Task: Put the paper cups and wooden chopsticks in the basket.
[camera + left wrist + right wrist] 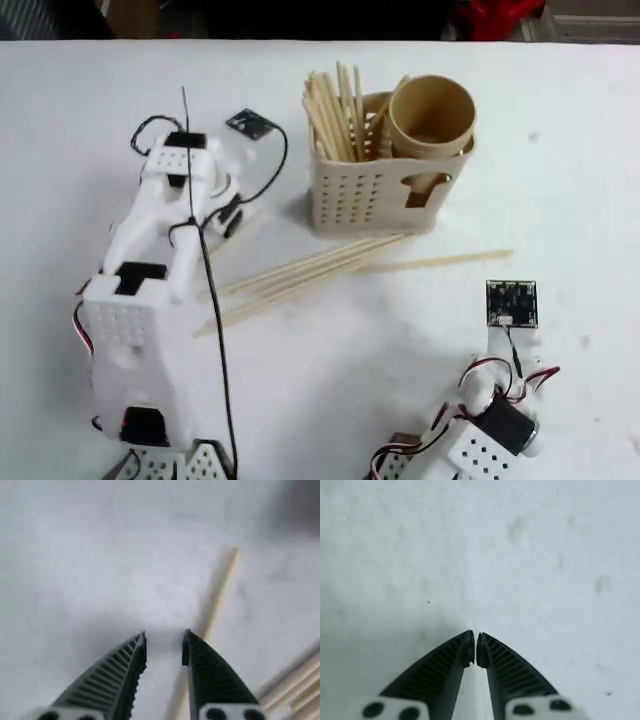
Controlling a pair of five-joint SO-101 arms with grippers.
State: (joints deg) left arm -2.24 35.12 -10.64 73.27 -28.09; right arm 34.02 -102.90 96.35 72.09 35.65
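Wooden chopsticks (pixel 335 110) and paper cups (pixel 432 118) already stand in the basket (pixel 350 200), but loose chopsticks (pixel 300 275) lie on the tabletop (pixel 560 180) by the parted left pincer (pixel 164 647); the right pincer (pixel 474 647) is clenched empty.

Left arm (pixel 150 260), 9 o'clock: chunky white plastic, dotted panels, a thin black cable (pixel 217 330) running down it. Right arm (pixel 495 435), 5 o'clock: white too, with red-and-black wires (pixel 447 412). Left claw (pixel 164 642) and right claw (pixel 474 647): black, ribbed, pointy, on white bases with dark screw holes.
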